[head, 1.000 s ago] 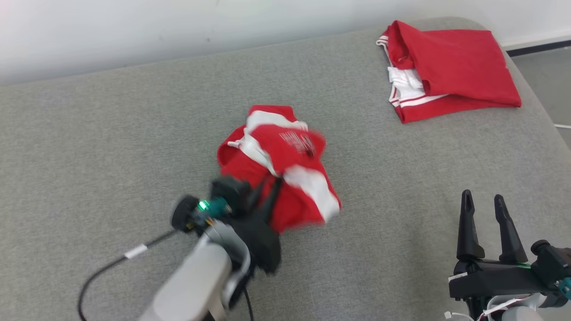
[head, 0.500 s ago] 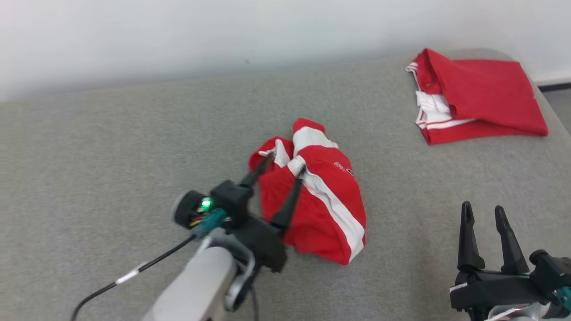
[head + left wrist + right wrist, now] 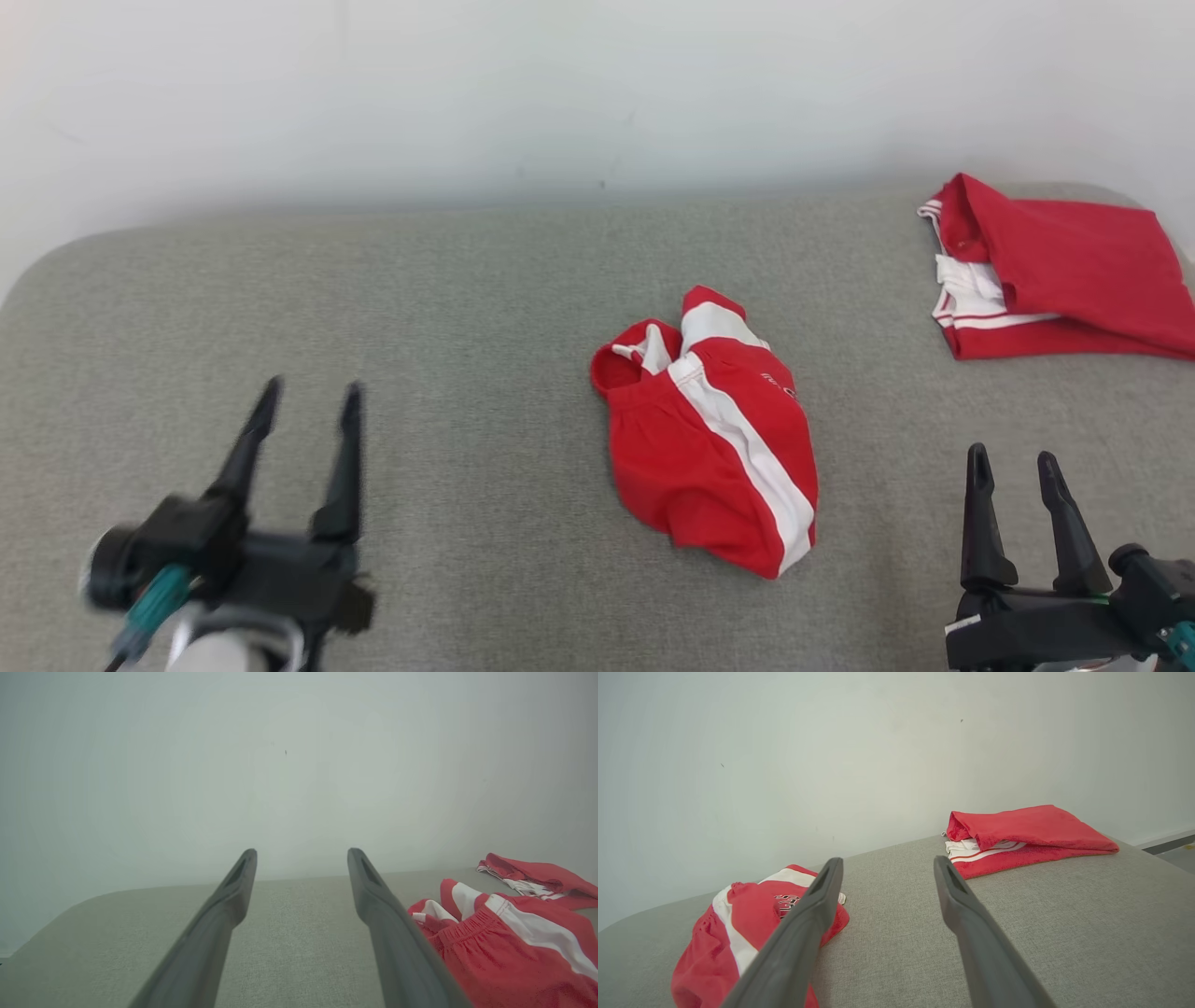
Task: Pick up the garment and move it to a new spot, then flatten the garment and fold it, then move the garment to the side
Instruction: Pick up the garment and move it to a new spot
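The left hand (image 3: 311,390) is low left in the head view, fingers spread wide with nothing between them, well apart from the garment (image 3: 714,439). The right hand (image 3: 1012,455) is low right, fingers parted a moderate gap, also empty. The garment lies crumpled about mid-surface (image 3: 420,308), between the two hands and further out. It looks like red shorts with a white side stripe, a gathered waistband toward the wall (image 3: 560,93) and a small print partly showing. A folded garment (image 3: 1064,280), red and white, sits at the far right corner, well apart. The surface is grey woven cloth with rounded corners; the wall is plain white.

Left wrist view: the left hand (image 3: 302,855) has dark, matte, tapering fingers, wide open over bare surface. The garment (image 3: 504,947) is just beside the finger on that view's right; contact cannot be told. Waistband ruching is clear, and the knit looks thin.

Right wrist view: the right hand (image 3: 887,862) is open and empty. The garment (image 3: 752,910) is at lower left, partly behind one finger, with dark lettering on it, unreadable. The folded garment (image 3: 1017,830) lies ahead and looks thicker.

Handling, as a judgement: the garment is likely light, soft and limp, so it will sag and bunch when lifted, and it may drag on the woven cover. It is not fragile. The best hold is probably the waistband near its two ends, one hand each, so it hangs open for laying flat. A mid-cloth pinch would likely just raise a lump.
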### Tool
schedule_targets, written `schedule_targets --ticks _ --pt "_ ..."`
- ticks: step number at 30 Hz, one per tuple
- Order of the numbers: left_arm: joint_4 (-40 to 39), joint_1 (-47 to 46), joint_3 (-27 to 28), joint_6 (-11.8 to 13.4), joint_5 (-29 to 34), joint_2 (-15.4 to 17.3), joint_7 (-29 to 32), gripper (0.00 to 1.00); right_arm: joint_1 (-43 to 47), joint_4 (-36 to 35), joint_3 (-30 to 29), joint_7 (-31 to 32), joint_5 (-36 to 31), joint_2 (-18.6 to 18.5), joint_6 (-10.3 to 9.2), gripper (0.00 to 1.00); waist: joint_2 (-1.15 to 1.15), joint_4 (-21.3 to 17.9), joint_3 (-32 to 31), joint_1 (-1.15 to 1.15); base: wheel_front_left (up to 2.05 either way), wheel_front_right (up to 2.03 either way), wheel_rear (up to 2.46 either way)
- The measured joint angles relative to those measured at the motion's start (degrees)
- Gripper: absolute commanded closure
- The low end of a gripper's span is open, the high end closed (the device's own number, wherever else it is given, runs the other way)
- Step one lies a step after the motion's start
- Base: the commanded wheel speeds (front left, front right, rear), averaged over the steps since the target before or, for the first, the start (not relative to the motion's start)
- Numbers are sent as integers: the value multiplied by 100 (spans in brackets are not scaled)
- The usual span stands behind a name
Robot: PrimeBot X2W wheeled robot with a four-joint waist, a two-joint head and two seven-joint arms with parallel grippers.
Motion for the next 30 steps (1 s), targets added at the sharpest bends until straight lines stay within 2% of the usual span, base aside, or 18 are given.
schedule_targets --ticks 5,11,16,30 --pt "-305 775 546 30 109 77 0 0 127 -8 10 1 0 -10 0 0 0 130 -142 0 0 0 0" --pt "-560 1517 779 -33 402 -221 0 0 275 27 101 0 19 -52 0 0 0 282 -343 0 0 0 0" --pt "-571 1728 1032 -93 510 -482 0 0 326 60 211 0 19 -57 0 0 0 330 -417 0 0 0 0" --pt "-471 2020 1589 -557 899 -892 0 0 373 181 370 0 62 -104 0 0 0 302 -483 1 0 0 0"
